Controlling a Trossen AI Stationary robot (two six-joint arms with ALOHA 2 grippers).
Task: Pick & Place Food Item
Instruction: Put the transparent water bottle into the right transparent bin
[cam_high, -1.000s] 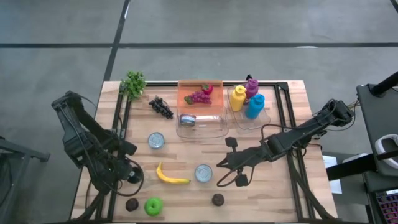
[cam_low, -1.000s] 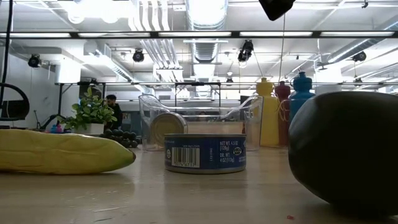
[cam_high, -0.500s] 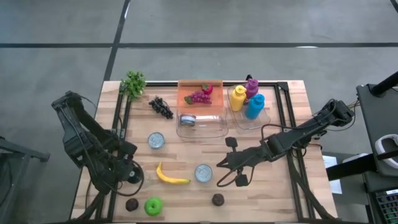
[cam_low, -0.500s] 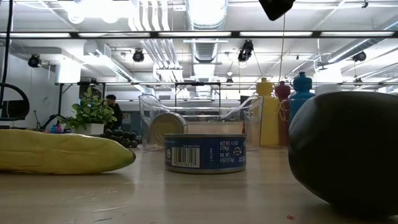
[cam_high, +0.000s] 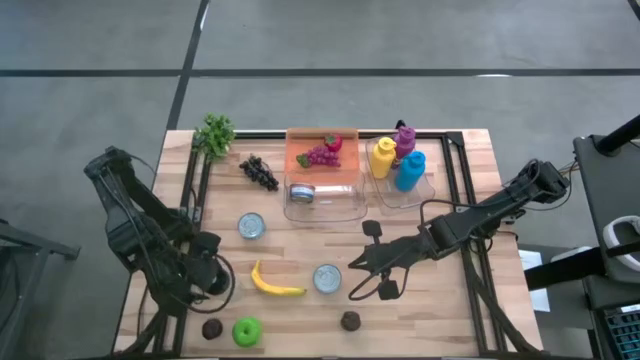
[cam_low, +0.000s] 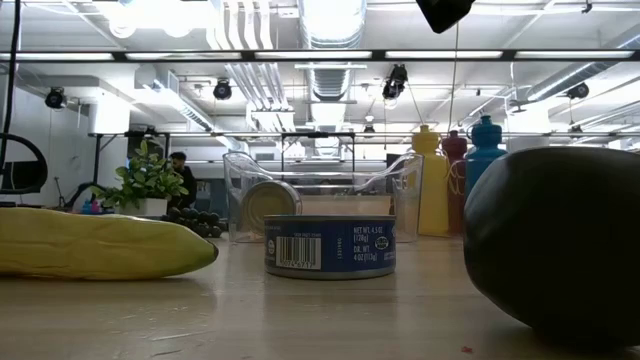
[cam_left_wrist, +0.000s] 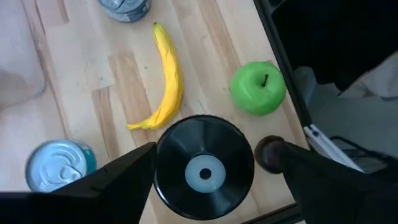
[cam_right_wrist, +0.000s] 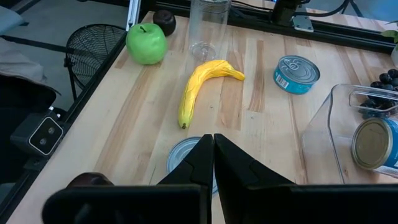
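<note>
The jaws of the left gripper (cam_high: 207, 276) stand wide apart and hold nothing. In the left wrist view its two dark fingers (cam_left_wrist: 124, 175) show far from each other, with a dark round disc (cam_left_wrist: 204, 174) with a pale centre between them; I cannot tell what this disc is. The gripper hangs over the front left part of the surface (cam_high: 300, 330), just beside the banana (cam_high: 275, 283), but its open jaws hang still around the dark disc, and nothing shows an approach to the banana. The banana lies flat on the bare wood, apart from everything. The green apple (cam_high: 246, 330) is near it toward the front edge, and a can (cam_high: 327, 278) is just beside its right end. Its long axis runs mostly from left to right across the surface, a little slanted: the left end lies farther back and the right end nearer the front. It bends gently, and I cannot tell for sure which end is the stem. To pick the banana well, the wrist should turn until the jaws close across the short width of the fruit, not along its length. The gripper should come down over the middle of the curve, where the banana will balance, and keep away from the can. The right gripper (cam_high: 353, 263) waits over the middle of the surface with its jaws closed on nothing.
</note>
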